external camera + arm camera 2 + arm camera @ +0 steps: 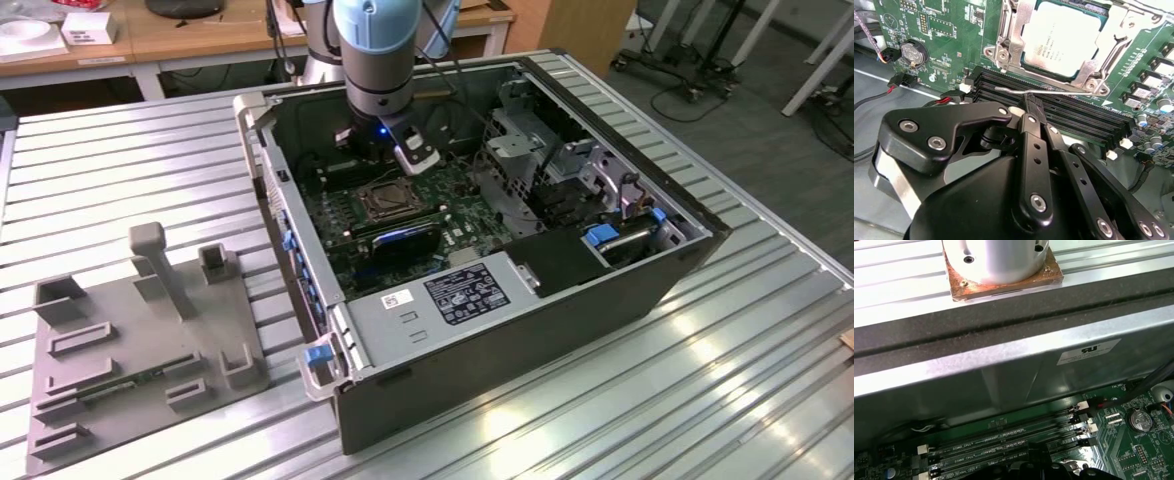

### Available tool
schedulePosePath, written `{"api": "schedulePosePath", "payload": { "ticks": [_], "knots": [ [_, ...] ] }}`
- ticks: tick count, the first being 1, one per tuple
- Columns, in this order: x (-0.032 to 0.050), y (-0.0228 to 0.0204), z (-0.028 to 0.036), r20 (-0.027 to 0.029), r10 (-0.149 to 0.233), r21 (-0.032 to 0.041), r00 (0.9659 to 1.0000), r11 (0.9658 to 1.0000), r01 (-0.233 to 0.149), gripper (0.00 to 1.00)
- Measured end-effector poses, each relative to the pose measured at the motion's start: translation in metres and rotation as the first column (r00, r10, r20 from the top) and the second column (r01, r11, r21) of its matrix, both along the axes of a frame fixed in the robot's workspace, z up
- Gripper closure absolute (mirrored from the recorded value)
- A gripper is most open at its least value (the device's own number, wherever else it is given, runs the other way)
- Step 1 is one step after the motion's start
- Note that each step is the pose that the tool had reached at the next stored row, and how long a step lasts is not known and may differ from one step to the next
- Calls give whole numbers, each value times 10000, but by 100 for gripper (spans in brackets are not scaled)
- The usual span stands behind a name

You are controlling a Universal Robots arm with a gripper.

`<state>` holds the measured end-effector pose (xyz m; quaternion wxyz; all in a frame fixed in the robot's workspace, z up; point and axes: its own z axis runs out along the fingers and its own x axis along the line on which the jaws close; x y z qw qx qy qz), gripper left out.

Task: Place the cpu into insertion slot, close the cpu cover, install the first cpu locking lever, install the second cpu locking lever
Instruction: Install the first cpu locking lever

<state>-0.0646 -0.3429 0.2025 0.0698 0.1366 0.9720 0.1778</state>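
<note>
The cpu [1063, 36], a pale silver square, lies in the insertion slot [388, 200] on the green motherboard [949, 30]. The silver cpu cover [1012, 27] lies flat around it, framing the chip in its window. A thin silver locking lever [1059, 91] runs along the socket's edge, over the black memory slots [1089, 117]. My gripper [1030, 104] is shut, and its black fingertips meet right at this lever's rod. In the exterior view the gripper [390, 152] hangs inside the open case just behind the socket.
The open computer case [587, 300] lies on a ribbed metal table [134, 170]. Its wall [1019, 365] is close to the gripper. A coin battery [911, 52] and red-black wires [884, 92] sit beside the memory slots. A grey fixture plate [134, 340] stands at the exterior view's left.
</note>
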Motion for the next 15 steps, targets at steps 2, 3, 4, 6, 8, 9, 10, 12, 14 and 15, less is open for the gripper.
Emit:
{"api": "schedulePosePath", "payload": {
  "ticks": [2, 3, 4, 6, 8, 9, 10, 12, 14, 15],
  "knots": [
    [-3, -3, 2, 0, 0, 1, 10000, 10000, 0, 89],
    [-4, -4, 4, 1, 0, 2, 10000, 10000, 0, 89],
    [-6, -6, 6, 1, -1, 4, 10000, 10000, 1, 89],
    [-8, -8, 10, 3, 0, 10, 10000, 10000, 0, 89],
    [-10, -9, 15, 2, 0, 14, 10000, 10000, 0, 89],
    [-10, -10, 18, 1, 0, 16, 10000, 10000, 0, 89],
    [-11, -11, 20, 2, 0, 20, 10000, 10000, 0, 89],
    [-13, -14, 24, 1, -1, 28, 10000, 10000, 1, 89],
    [-13, -15, 25, 1, -1, 39, 10000, 10000, 1, 89],
    [-13, -16, 25, 1, -1, 44, 10000, 10000, 1, 89]
  ]
}}
